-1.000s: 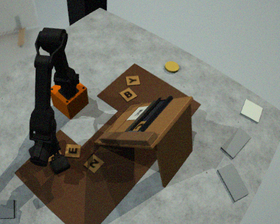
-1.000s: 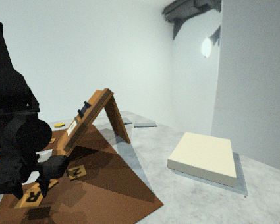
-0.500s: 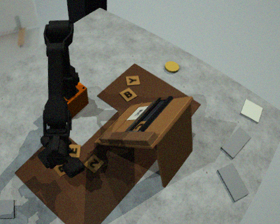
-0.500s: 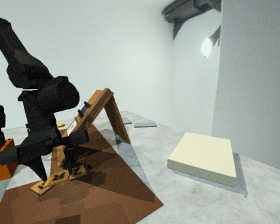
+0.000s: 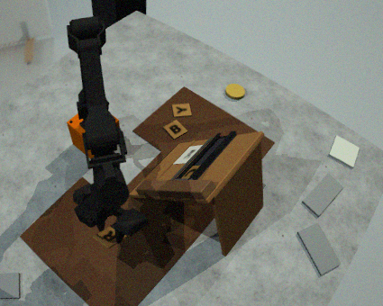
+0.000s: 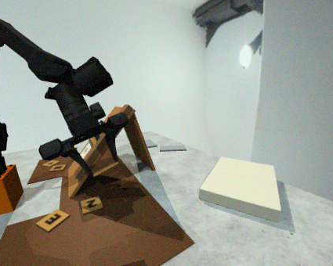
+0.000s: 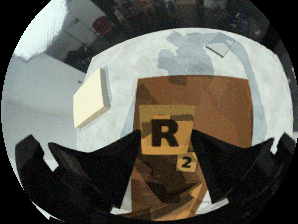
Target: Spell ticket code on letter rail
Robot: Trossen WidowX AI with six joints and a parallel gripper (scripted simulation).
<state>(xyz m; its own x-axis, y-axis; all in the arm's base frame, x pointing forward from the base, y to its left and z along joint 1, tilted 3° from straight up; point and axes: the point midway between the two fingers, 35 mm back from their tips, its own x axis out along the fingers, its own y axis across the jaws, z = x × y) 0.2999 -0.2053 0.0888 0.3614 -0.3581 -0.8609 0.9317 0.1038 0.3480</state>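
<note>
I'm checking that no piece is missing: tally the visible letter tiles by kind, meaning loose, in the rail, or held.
Loose: 4 (Y tile, B tile, E tile, N tile)
In the rail: 1 (partly hidden tile)
Held: 1 (R tile)
Total: 6

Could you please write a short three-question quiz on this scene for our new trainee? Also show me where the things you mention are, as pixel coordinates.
1. Multiple choice: which letter is on the tile (image 5: 105, 237) (image 6: 106, 169) (image 7: 176, 141) held in the gripper (image 5: 110, 234) (image 6: 104, 169) (image 7: 165, 133)?
A) E
B) R
C) Y

2. True or false: the B tile (image 5: 175, 129) and the Y tile (image 5: 181, 110) both lie on the brown mat (image 5: 151, 128), outside the letter rail (image 5: 213, 157).

3. Fill in the missing word: the arm's base block (image 5: 78, 137) (image 6: 5, 195) is coloured ____.

Key: 1 B; 2 true; 3 orange.
</note>
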